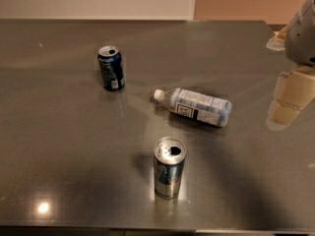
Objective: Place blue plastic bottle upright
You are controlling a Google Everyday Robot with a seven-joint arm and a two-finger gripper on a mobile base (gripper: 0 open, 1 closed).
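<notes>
1. We see our end effector at the right edge of the frame, about mid-height, cream-coloured and angled down-left.
2. Our grey wrist housing sits above it in the upper right corner, partly cut off.

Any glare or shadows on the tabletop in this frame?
Camera view: glossy table shows one bright glare spot front-left; silver can casts a soft shadow leftward; blue plastic bottle lying down, faintly mirrored; gripper at right edge, apart from it.
</notes>
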